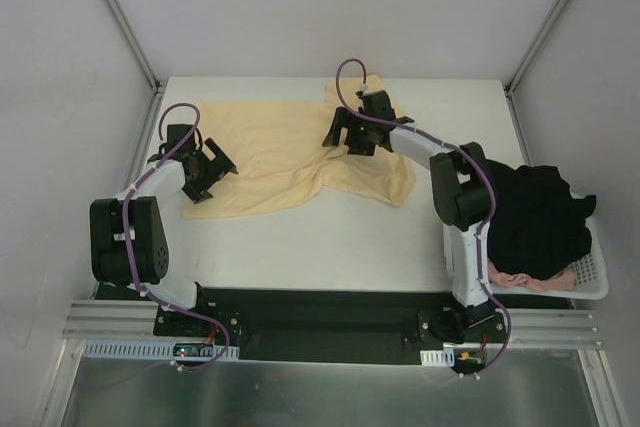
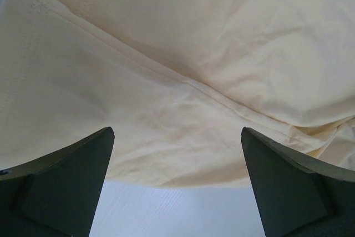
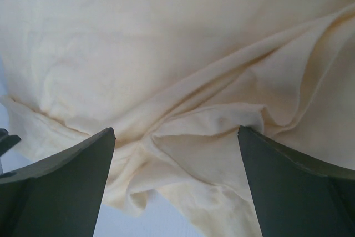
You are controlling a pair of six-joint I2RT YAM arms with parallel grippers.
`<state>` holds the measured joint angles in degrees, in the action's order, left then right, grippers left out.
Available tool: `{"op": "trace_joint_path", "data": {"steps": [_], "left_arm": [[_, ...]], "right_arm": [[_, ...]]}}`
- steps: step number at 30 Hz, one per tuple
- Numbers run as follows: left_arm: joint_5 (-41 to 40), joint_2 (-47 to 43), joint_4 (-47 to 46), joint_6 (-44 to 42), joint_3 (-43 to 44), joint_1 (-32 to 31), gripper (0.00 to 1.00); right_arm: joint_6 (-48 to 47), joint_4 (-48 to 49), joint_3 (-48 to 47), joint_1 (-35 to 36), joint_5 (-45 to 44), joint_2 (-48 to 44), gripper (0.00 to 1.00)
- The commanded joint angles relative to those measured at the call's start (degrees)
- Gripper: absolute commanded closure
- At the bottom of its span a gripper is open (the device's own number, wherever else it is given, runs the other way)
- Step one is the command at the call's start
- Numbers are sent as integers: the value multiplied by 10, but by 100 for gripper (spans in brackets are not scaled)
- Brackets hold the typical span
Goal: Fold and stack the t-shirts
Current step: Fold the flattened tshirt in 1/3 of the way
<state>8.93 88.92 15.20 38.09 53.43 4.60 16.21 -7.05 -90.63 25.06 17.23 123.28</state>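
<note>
**A:** quick q, where's this at? The yellow shirt [image 1: 290,152] lies spread on the far half of the table [image 1: 330,247]. It's wrinkly, and the right side is bunched w/ a flap pointing at the near edge. The black pile [image 1: 540,212] and the pink one [image 1: 545,279] sit in the white basket [image 1: 598,287] on the right. Nothing folded yet afaict.

**B:** yep. Both sets of jaws are wide apart w/ nothing in either. The left gripper [image 2: 177,137] hovers over the shirt's left edge, the right gripper [image 3: 176,134] over the crumpled bit.

**A:** so what goes wrong from here?

**B:** few things imo.
- Left side has a seam [image 2: 194,81] w/ what looks like two layers. Pinch only the top one and the fold drags crooked.
- Bite too close to the edge and the cloth prob slips out mid-lift.
- On the right, that bunch of folds [image 3: 222,126] is a mess. The jaws could grab a random ridge instead of a corner, and the wrinkle gets locked in.
- If the arms don't lift together, the shirt twists.
- Thin cloth lying flat means the fingers can scrape the table and come up w/ nothing.

**A:** basket risk?

**B:** the right arm's elbow is near the black pile, so a wide swing might snag it. Can't tell the gap from above tbh.
</note>
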Motion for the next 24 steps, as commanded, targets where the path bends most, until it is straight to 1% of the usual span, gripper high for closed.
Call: {"op": "trace_joint_path", "data": {"steps": [1, 6, 10, 12, 14, 16, 17, 18, 20, 22, 24], "left_arm": [[-10, -12, -9, -7, -3, 8, 1], [-19, -21, -8, -10, -3, 8, 1], [-17, -23, -8, -11, -4, 8, 1], [-15, -22, -8, -11, -4, 8, 1], [-12, -22, -8, -11, -3, 8, 1], [-10, -22, -8, -11, -3, 8, 1], [-9, -21, -9, -11, -3, 8, 1], [-8, -17, -9, -12, -2, 8, 1], [-8, -9, -9, -10, 2, 8, 1], [-1, 1, -9, -8, 7, 7, 1], [6, 17, -9, -4, 11, 7, 1]], "right_arm": [[11, 57, -91, 13, 5, 18, 3], [-8, 58, -143, 17, 7, 38, 3], [-33, 29, -145, 17, 0, 21, 3], [-53, 8, -123, 17, -4, 4, 3], [-73, -7, -95, 17, -18, -41, 3], [-82, -23, -26, 17, -35, -79, 3], [-83, -24, 0, 17, -57, -122, 3], [-84, -26, 60, 14, -65, -141, 3], [-79, -26, 112, 8, -71, -186, 3], [-72, -26, 162, 0, -52, -197, 3], [-60, -26, 179, -16, -34, -193, 3]]}}
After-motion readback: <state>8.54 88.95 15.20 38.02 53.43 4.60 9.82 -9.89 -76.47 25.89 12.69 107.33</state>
